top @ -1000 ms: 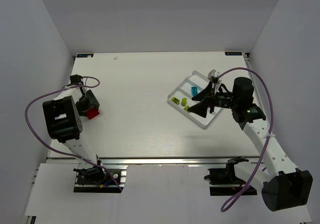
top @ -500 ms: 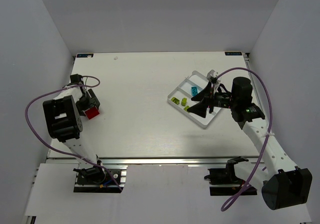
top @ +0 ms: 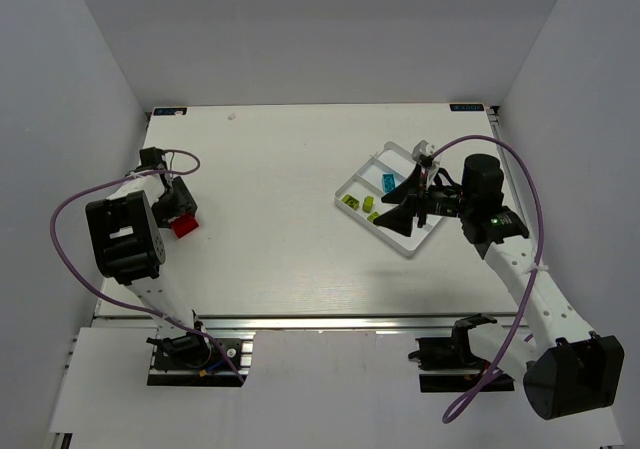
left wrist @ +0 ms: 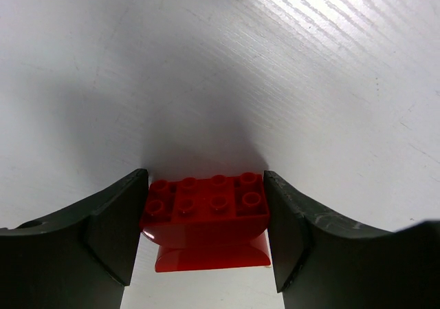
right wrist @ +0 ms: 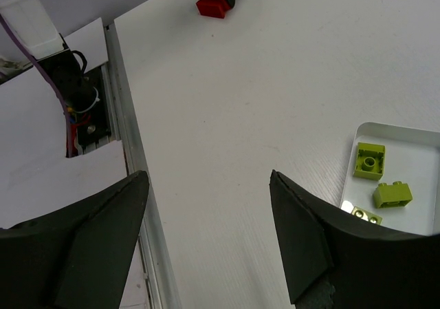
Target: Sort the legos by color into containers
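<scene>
My left gripper (top: 178,209) is at the table's left side, shut on a red lego (top: 184,226). In the left wrist view the red lego (left wrist: 205,209) sits studs up between both fingers (left wrist: 117,226), just above or on the table. The white tray (top: 412,243) lies at the right. Three lime green legos (top: 361,206) lie in its near-left compartment and a cyan lego (top: 386,181) in the middle one. My right gripper (top: 405,206) hovers over the tray, open and empty. The right wrist view shows the green legos (right wrist: 370,161) and the tray rim (right wrist: 399,126).
The right wrist view looks across the table to the red lego (right wrist: 212,6) and the metal rail (right wrist: 127,137) at the table's near edge. Grey walls enclose the table on three sides.
The left gripper and the red lego have shifted very slightly toward the far side. The right arm has barely moved.
</scene>
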`<action>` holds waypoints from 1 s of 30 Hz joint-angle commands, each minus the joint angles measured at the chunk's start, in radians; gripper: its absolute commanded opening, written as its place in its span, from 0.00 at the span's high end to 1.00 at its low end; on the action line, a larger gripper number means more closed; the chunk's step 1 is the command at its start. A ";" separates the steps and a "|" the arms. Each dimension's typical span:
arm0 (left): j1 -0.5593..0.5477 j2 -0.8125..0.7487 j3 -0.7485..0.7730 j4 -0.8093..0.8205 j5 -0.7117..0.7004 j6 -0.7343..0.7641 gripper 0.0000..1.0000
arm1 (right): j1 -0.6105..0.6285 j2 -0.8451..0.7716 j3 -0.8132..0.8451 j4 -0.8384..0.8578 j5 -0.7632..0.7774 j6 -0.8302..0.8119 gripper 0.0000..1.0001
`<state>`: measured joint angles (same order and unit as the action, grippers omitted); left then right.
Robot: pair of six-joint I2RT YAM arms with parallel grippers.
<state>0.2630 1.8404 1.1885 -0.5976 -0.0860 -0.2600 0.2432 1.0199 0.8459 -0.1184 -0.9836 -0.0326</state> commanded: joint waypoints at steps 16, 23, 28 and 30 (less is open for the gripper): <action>-0.111 -0.242 -0.035 0.192 0.544 -0.191 0.73 | 0.106 0.155 0.016 -0.026 -0.104 0.025 0.17; -0.307 -0.385 -0.167 0.430 0.543 -0.468 0.77 | 0.209 0.181 -0.045 0.163 0.120 0.325 0.21; -0.474 -0.417 -0.214 0.532 0.428 -0.656 0.78 | 0.272 0.186 -0.050 0.232 0.368 0.467 0.18; -0.516 -0.405 -0.201 0.526 0.376 -0.691 0.78 | 0.303 0.186 -0.053 0.282 0.385 0.500 0.16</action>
<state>-0.2066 1.4643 0.9836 -0.1417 0.3691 -0.8192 0.5121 1.2121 0.7944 0.0315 -0.7170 0.3504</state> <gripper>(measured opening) 0.738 0.833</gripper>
